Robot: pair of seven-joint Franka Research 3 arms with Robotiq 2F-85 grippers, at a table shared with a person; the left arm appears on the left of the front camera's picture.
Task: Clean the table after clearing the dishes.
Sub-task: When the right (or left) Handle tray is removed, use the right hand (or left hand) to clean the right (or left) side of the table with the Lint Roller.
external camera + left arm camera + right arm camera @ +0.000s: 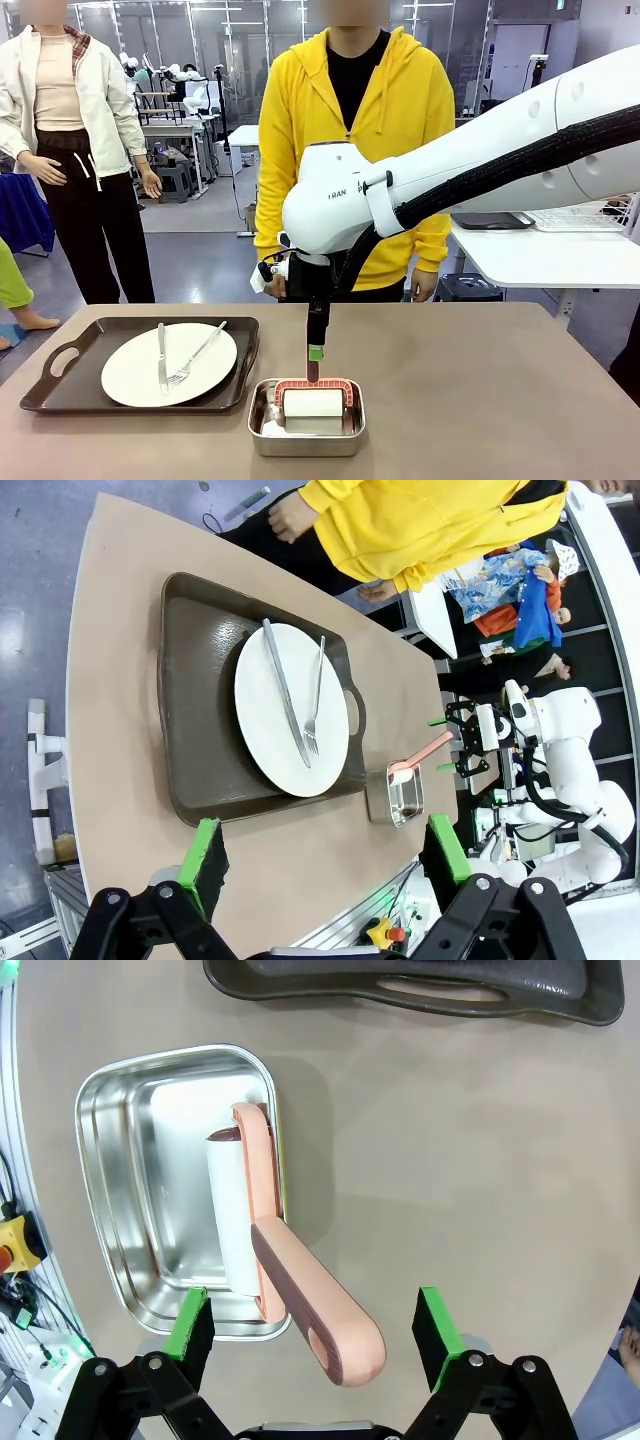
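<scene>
A dark brown tray at the left of the taupe table holds a white plate with a knife and a fork. My right gripper points straight down over a steel pan with a pink-handled roller in it. In the right wrist view the gripper is open, and the roller's handle rises between the green pads without touching them. My left gripper hangs open high above the table, looking down on the tray, plate and pan.
A person in a yellow hoodie stands at the far edge, hands down by the table. A white table with a wire rack stands behind on the right. The tray's handled end lies just left of the pan.
</scene>
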